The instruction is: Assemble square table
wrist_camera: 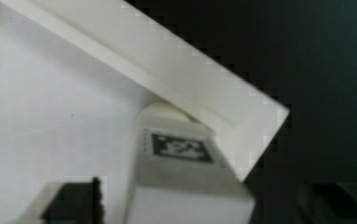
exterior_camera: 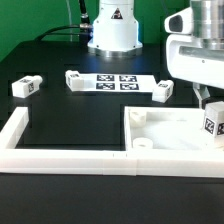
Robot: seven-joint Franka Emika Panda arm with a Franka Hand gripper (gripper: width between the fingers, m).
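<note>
Black tabletop surface [exterior_camera: 60, 50] carries everything we see. Along its near side runs a long low white border wall [exterior_camera: 70, 155]. Against this wall, on the exterior view's right, lies the white plastic square tabletop slab [exterior_camera: 165, 135]. The white robot arm [exterior_camera: 195, 45] has its base at the back and its wrist on the exterior view's right, where it points straight down over the slab. Its two-finger gripper [exterior_camera: 207, 104] hangs just above a short white blocky leg with a tag [exterior_camera: 212, 125], which stands on the slab near its right edge. In the wrist view we see the dark fingers [wrist_camera: 72, 203] on both sides of this leg [wrist_camera: 180, 148], with a gap to it, so the jaws stand apart and hold nothing. The marker board [exterior_camera: 115, 82] lies further back. One leg [exterior_camera: 75, 78] and another leg [exterior_camera: 163, 91] lie at its ends, and a fourth leg [exterior_camera: 27, 86] lies well apart on the left.
</note>
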